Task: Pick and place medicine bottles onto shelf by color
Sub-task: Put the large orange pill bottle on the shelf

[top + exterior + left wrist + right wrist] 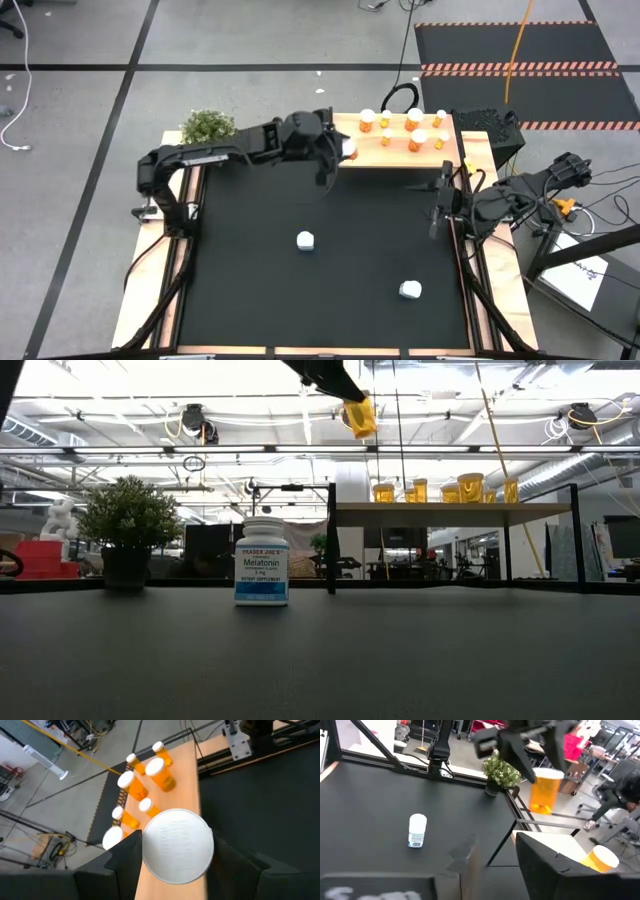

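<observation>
My left gripper (343, 152) is shut on an orange medicine bottle with a white cap (176, 845). It holds the bottle (360, 415) in the air over the left end of the pale wooden shelf (400, 155). Several orange bottles (412, 128) stand upright on the shelf top. Two white bottles (306, 240) (410, 290) rest on the black mat; one of them (262, 560) stands upright on its base. My right gripper (440, 200) waits open at the table's right edge, with nothing between its fingers (540, 862). My left gripper pinches the orange bottle between its two fingers at the upper end, by the white cap's rim (147, 851). One finger (122, 862) lies on each side. The bottle body (544, 792) hangs below the fingers, slightly tilted and lifted clear above the shelf.
A green potted plant (208, 126) stands at the table's far left corner, beside the shelf's left end. Wooden rails (150, 300) run along both sides of the mat. The shelf's dark posts (331, 535) rise from the mat's far edge.
</observation>
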